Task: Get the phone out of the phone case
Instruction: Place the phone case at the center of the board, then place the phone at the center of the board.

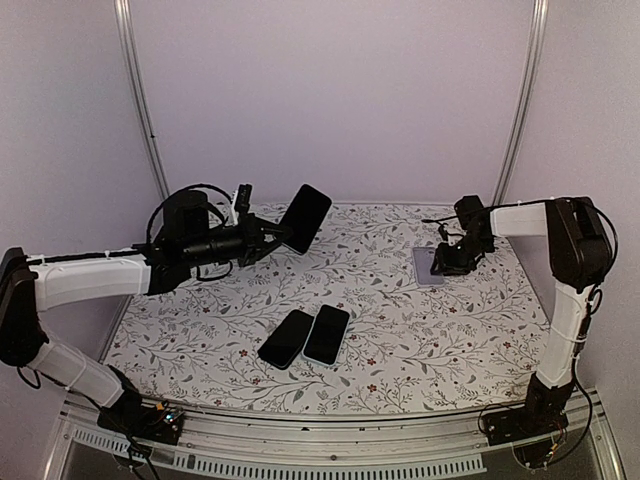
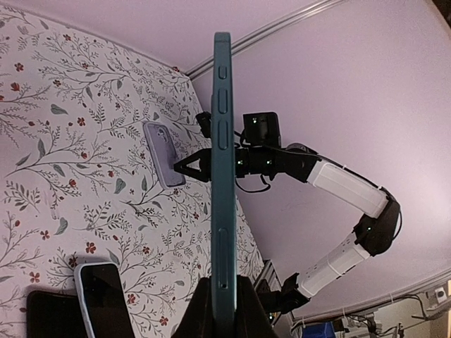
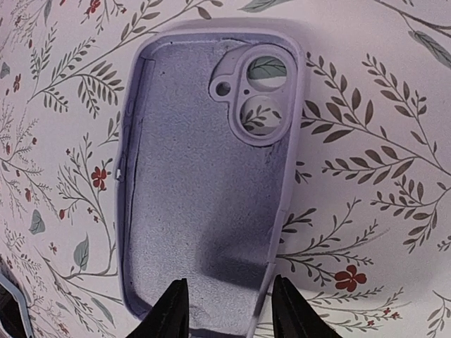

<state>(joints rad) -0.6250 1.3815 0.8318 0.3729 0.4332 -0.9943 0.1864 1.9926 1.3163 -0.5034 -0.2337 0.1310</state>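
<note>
So the phone point(image 2: 224, 176) is up in the air on the left side, pinched at its bottom end by the left gripper point(image 1: 275, 238), which is clamped tight on both of its faces. In the left wrist view you get it edge-on: dark teal side, buttons toward the lens, standing straight up out of the grip. From overhead it's tilted, with its top end leaning up and away from the arm, well clear of the flowery table point(image 1: 400, 330).

The lilac case point(image 3: 204, 197) is way over on the right side of the table. It lies flat and empty, inside facing up, camera cutout at the end away from the gripper. The right gripper point(image 3: 229, 310) hangs just over its other end with its fingers point(image 3: 173, 310) partly spread and not clamping anything. In the wrist view that end of the case sits between them. Can't tell if the tips actually touch it.

Phone and case are well apart, one on each side.

Near the front middle of the table there's a black phone point(image 1: 286, 338) and a light blue phone point(image 1: 327, 334) lying side by side, touching.
</note>
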